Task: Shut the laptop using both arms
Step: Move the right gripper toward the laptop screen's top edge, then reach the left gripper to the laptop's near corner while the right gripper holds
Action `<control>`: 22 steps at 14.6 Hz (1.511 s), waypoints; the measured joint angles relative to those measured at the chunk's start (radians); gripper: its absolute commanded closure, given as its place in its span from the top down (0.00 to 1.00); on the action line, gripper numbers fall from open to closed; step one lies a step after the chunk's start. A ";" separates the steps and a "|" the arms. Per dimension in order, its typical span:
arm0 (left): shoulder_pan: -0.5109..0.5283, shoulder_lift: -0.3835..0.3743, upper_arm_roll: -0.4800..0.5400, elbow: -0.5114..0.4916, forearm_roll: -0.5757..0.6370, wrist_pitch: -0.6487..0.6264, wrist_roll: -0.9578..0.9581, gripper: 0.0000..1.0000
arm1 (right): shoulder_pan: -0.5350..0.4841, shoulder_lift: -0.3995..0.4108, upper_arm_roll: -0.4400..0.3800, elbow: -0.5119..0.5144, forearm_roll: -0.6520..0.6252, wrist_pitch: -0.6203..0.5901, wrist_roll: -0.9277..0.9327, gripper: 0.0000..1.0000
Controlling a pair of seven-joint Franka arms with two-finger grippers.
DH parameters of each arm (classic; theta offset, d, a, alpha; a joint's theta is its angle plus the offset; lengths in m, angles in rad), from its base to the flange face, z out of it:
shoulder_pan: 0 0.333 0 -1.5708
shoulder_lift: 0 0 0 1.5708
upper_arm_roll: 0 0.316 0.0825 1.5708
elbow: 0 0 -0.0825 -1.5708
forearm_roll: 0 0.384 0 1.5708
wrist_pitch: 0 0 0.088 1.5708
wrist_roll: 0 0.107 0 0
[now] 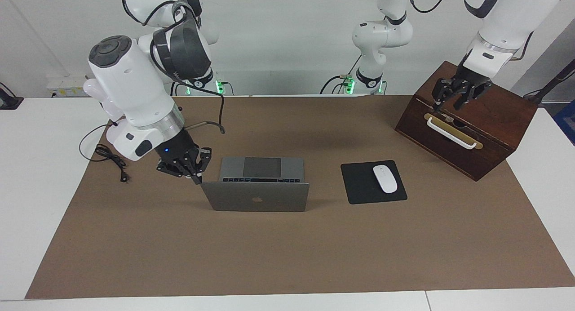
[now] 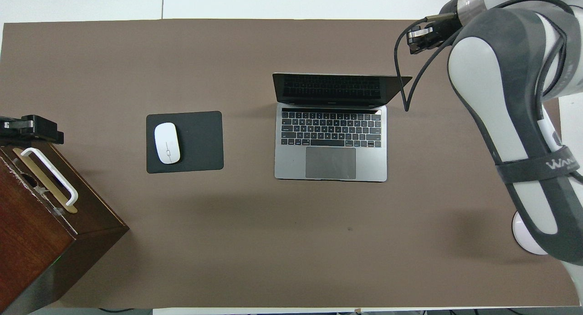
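The silver-grey laptop [image 1: 256, 198] [image 2: 330, 142] stands open in the middle of the brown mat, keyboard toward the robots and its lid with the apple logo upright. My right gripper [image 1: 196, 179] [image 2: 413, 36] is shut and hangs well above the table near the lid's upper corner at the right arm's end of the table. Whether it touches the lid does not show. My left gripper [image 1: 447, 106] [image 2: 29, 127] hovers over the top front edge of the wooden box, about two-thirds open, closing and holding nothing.
A dark wooden box [image 1: 489, 117] [image 2: 32, 228] with a white handle [image 1: 450, 132] stands at the left arm's end. A black mouse pad [image 1: 361, 187] [image 2: 200, 142] carries a white mouse [image 1: 385, 179] [image 2: 167, 143]. A lamp base [image 2: 524, 235] and black cable [image 1: 110, 158] lie at the right arm's end.
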 measured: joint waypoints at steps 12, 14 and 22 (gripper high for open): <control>-0.002 0.000 -0.003 -0.013 0.000 0.074 -0.069 0.00 | 0.025 0.048 0.012 0.001 -0.001 0.093 0.000 0.00; -0.005 0.000 -0.006 -0.017 0.000 0.099 -0.069 0.00 | 0.024 0.049 0.011 0.001 -0.001 0.103 0.000 0.00; -0.132 -0.019 -0.012 -0.132 -0.010 0.304 -0.057 0.00 | 0.041 0.078 0.013 -0.058 -0.001 0.148 0.000 0.00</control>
